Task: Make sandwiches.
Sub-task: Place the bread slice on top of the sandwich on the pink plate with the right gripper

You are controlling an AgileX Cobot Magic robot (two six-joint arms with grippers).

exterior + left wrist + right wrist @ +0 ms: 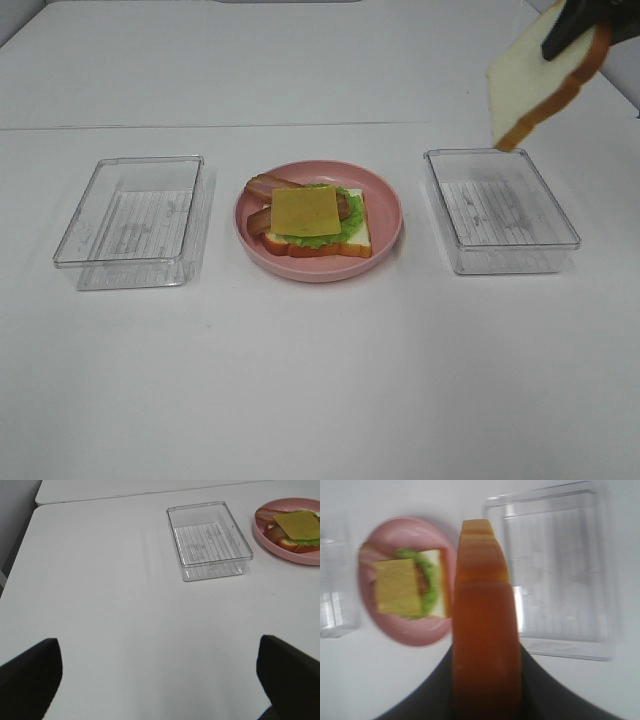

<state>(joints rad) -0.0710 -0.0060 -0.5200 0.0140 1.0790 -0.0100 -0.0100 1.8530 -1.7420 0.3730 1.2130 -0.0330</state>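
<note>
Our right fingers (572, 38) are clenched on a bread slice (535, 80), gripping it by its upper edge so that it hangs tilted in the air above the far end of the right tray (500, 210). From the high camera we see its white face and the orange-brown crust along its lower right side; our right wrist camera looks straight down the crust edge (485, 630), which fills the middle of that view and blurs.

Our left fingers (155, 680) are released and spread wide, two dark tips at the near corners of the wrist view with nothing between them, hovering over bare desk (125, 610).

Beyond them lies the left tray (130, 220), clear plastic with a ribbed floor. The right tray is of the same kind.

Between the two trays sits the pink plate (385, 205). On it we see the open sandwich: a lower bread slice (358, 235) with its crust facing the near side, a ruffled lettuce leaf (350, 222) on top of it, bacon strips (265, 185) sticking out toward the left rim of the plate, and a yellow cheese slice (307, 210) lying flat on top of the stack. The held slice is well apart from the plate, up and to its right.
</note>
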